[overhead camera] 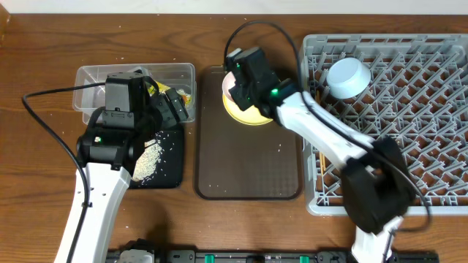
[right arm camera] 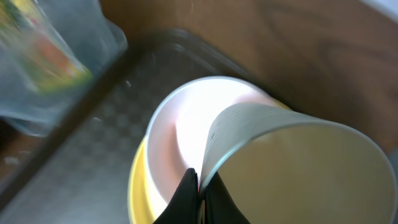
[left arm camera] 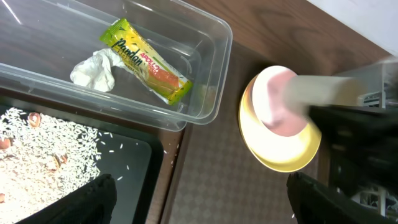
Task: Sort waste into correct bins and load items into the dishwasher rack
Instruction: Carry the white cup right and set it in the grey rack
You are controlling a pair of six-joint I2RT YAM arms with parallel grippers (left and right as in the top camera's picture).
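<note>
1. The right wrist view shows the right gripper (right arm camera: 199, 186) pinching the white cup (right arm camera: 292, 168) by its rim, over the pink bowl (right arm camera: 180, 143) on the yellow plate (right arm camera: 138, 193).
2. The cup is tipped, its long axis pointing from the bowl toward the dishwasher rack (overhead camera: 314, 204).
3. The left gripper (left arm camera: 200, 183) is spread wide near the clear tub (left arm camera: 217, 81).
4. The brown serving tray (overhead camera: 248, 161) lies bare below the plate.

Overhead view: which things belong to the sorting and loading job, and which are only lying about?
Job: wrapper, tissue, rice scraps, clear tub, black tray, yellow plate, pink bowl, white cup, blue bowl, grey rack.
Lying about: brown serving tray, wooden table.
</note>
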